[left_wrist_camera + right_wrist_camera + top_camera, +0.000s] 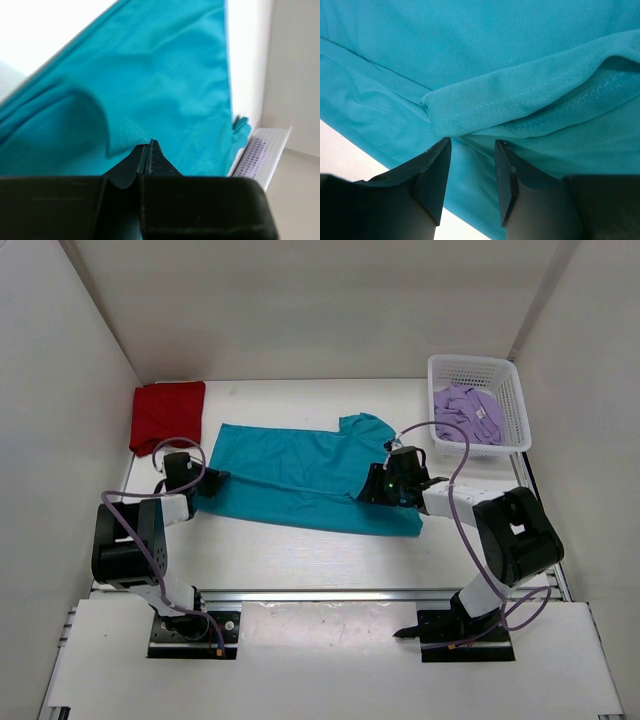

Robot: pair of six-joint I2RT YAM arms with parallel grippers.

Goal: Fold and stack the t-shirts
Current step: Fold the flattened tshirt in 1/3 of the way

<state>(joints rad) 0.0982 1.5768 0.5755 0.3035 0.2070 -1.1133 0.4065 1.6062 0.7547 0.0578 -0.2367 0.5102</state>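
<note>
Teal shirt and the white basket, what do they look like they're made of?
Teal shirt: soft matte knit, likely a fine synthetic mesh; tiny pinholes and a stitched hem show close up. White basket: seemingly rigid moulded plastic, smooth, with lattice-holed walls.

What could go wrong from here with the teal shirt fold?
1. The left gripper pinches only the very edge of the teal shirt, so the cloth may slip out when lifted.
2. The right gripper is open with a folded hem just ahead of it; closing may catch only the top layer, giving a skewed fold.
3. If the left pulls alone, the shirt could drag toward the folded red shirt.
</note>
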